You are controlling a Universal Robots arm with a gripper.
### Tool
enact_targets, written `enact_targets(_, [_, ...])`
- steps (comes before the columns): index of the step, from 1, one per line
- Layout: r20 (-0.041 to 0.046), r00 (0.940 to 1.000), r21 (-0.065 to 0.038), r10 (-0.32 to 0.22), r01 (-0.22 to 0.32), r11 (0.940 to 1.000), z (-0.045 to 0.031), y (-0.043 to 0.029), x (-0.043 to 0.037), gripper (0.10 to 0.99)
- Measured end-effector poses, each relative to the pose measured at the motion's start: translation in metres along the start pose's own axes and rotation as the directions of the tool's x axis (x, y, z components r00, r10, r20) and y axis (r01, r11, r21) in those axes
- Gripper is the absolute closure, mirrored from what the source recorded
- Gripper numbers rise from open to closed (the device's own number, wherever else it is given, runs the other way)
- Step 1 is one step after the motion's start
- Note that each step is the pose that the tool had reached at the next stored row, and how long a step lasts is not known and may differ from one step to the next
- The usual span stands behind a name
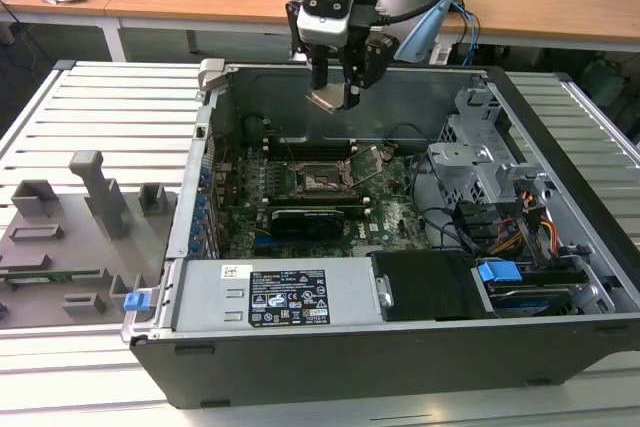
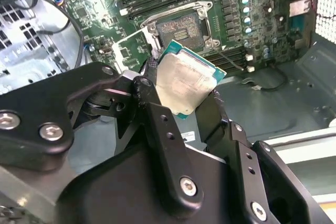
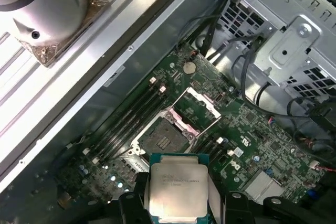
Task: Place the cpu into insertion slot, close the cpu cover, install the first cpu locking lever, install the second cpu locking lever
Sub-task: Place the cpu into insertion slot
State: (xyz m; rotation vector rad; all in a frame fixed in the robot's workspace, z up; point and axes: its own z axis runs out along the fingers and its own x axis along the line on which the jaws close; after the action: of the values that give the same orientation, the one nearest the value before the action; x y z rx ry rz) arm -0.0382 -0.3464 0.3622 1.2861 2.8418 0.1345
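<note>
My gripper (image 1: 333, 85) hangs above the open computer case, shut on the cpu (image 1: 325, 99), a flat square chip with a pale metal top. In both wrist views the cpu (image 2: 184, 80) (image 3: 177, 187) sits clamped by its edges between two black fingers (image 2: 155, 114), tilted and well clear of the board. Below it lies the insertion slot (image 1: 322, 180) (image 2: 178, 29) (image 3: 161, 139), a dark square socket on the green motherboard, uncovered. The cpu cover (image 2: 128, 51) (image 3: 198, 103) stands swung open beside the slot.
Long black memory slots (image 3: 126, 121) run beside the socket. A black expansion card (image 1: 310, 219) lies nearer the power supply (image 1: 270, 292). A metal drive cage (image 1: 480, 162) and cables fill the exterior view's right. A grey fixture tray (image 1: 70, 237) sits outside the case.
</note>
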Motion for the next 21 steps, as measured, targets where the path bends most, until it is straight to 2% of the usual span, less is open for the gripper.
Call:
enact_targets(4, [0.0072, 0.9965, -0.002, 0.083, -0.083, 0.9965, 0.0024, -0.0002, -0.0001, 0.549])
enact_targets(6, [0.0084, 0.9952, -0.002, 0.097, -0.097, 0.9953, 0.0052, -0.0005, -0.0001, 0.549])
enact_targets(10, [0.0103, 0.9946, -0.001, 0.103, -0.103, 0.9947, 0.0114, -0.001, -0.0002, 0.549])
enact_targets(21, [0.0147, 0.9943, 0.002, 0.105, -0.105, 0.9945, 0.0224, -0.0019, -0.0004, 0.549])
